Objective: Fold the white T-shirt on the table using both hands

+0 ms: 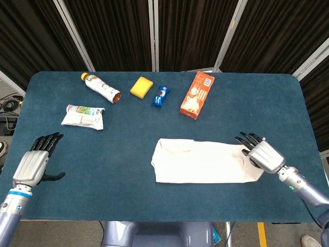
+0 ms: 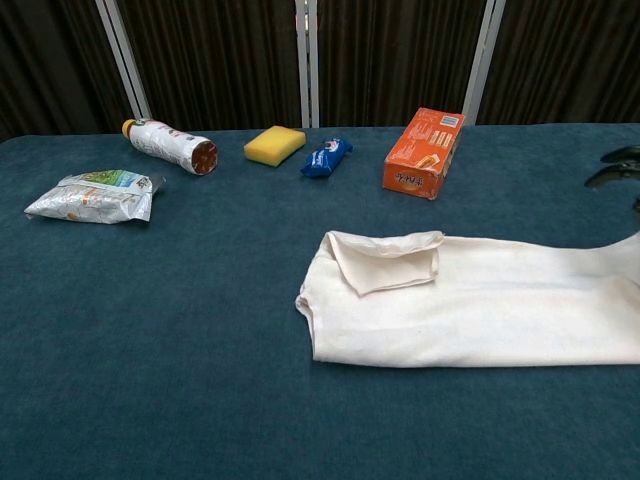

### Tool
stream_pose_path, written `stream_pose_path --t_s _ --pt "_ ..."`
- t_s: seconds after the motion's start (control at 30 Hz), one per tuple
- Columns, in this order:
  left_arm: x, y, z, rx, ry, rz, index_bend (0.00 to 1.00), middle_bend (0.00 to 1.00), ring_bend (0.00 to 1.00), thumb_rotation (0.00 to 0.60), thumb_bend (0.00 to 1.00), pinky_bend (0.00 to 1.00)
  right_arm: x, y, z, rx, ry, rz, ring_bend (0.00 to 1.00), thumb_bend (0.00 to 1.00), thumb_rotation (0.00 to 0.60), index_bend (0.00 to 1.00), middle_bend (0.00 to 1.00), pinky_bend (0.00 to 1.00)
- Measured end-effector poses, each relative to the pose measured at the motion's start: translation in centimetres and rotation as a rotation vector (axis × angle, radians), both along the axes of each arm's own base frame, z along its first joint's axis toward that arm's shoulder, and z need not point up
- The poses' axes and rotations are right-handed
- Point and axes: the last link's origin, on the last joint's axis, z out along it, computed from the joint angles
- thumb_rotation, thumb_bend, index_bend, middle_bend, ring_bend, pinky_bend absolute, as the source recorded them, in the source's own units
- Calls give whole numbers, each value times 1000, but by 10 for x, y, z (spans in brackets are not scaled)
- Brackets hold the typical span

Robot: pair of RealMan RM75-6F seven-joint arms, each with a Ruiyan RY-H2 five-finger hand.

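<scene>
A: The blue table (image 1: 257,92) carries the white T-shirt (image 1: 203,162), already folded into a long band. It lies right of centre, toward the near edge. Its long axis runs left to right across the table; the end with the turned-back flap points to the robot's left, the plain end to its right.

B: And the right hand (image 1: 261,154)?

A: It rests on that plain right end, palm down, fingers spread flat on or just over the cloth. I cannot tell whether cloth is pinched beneath it. In the chest view only dark fingertips (image 2: 618,168) show at the right edge.

B: The left hand (image 1: 36,160)?

A: It hovers well apart from the shirt, near the table's left front corner, fingers apart, holding nothing.

B: What does the next fold call for, in your judgement?

A: Bring the left hand in to the flap end, so that both ends are held. Then carry one end across the short axis onto the other, corners matched, and press the crease flat. Working with one hand risks dragging the whole band sideways instead of folding it.

B: Anything in the way?

A: The orange box (image 1: 196,95), snack bag (image 1: 83,116), bottle (image 1: 100,87), yellow sponge (image 1: 141,86) and blue packet (image 1: 160,95) sit farther back, apart from the shirt.
</scene>
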Motion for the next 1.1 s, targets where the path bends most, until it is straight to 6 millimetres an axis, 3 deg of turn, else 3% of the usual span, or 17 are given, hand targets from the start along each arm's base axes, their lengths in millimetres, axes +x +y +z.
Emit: stream_pose_path --t_s 0.27,0.53,0.93,1.1 --pt "-3 2 4 2 -12 13 0 0 0 600 148 0 69 -19 -28 42 -134 40 0 471 600 718 122 208" --pt "-6 7 5 -4 -20 26 0 0 0 600 148 0 134 -34 -46 68 -134 79 0 472 600 720 126 208" --pt "-10 11 5 -7 -23 46 0 0 0 600 147 0 198 -57 -79 53 -141 80 0 475 600 728 131 209" --pt "-11 11 5 -7 -24 49 0 0 0 600 147 0 217 -57 -92 62 -144 77 0 477 600 729 140 209"
